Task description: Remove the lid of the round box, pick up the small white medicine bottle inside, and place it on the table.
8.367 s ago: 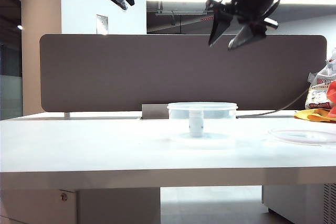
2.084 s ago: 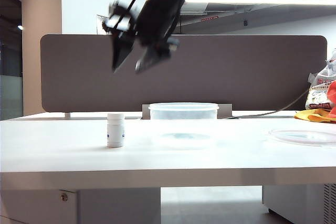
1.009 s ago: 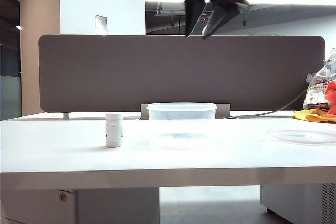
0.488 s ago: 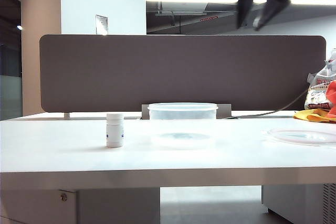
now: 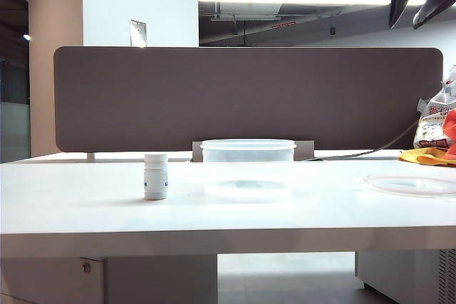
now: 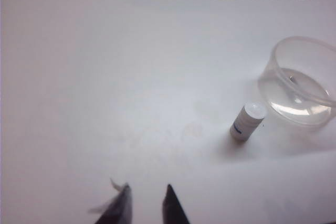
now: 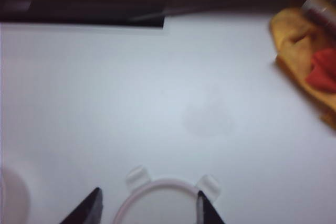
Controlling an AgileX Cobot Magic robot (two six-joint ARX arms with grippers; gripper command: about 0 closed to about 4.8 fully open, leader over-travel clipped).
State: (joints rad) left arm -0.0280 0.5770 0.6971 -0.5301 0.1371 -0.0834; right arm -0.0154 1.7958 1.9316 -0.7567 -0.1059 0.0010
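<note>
Three task bits all down on the worktop (image 5: 85, 204), so looks pretty much finished to me.

Nearest the front edge: bottle (image 5: 156, 176), upright, cap on top, out on open surface with nothing gripping it. Exactly the wanted spot, and standing rather than lying, so no risk of rolling off.

Over to the right, about as near: lid (image 5: 412, 185), flat on the surface and well apart from everything else. Presumably parked out there to keep the middle free for reaching in.

A bit further back, in the middle: box (image 5: 248, 151), open on top, nothing visible inside through the clear wall. Near the bottle in the left wrist view, not touching.

Left end effector (image 6: 147, 187): up above bare worktop, short of the bottle, fingers only a narrow gap apart, holding nothing.

Right end effector (image 5: 405, 25): way up at the top right of the exterior view, over the lid going by its wrist view, jaws about half open, empty too. Reads as a pulled-back pose, well clear of knocking the bottle over.

Farthest back: brown partition (image 5: 249, 97), plus a yellow cloth (image 5: 427, 156) at the far right edge, unrelated to the job.
</note>
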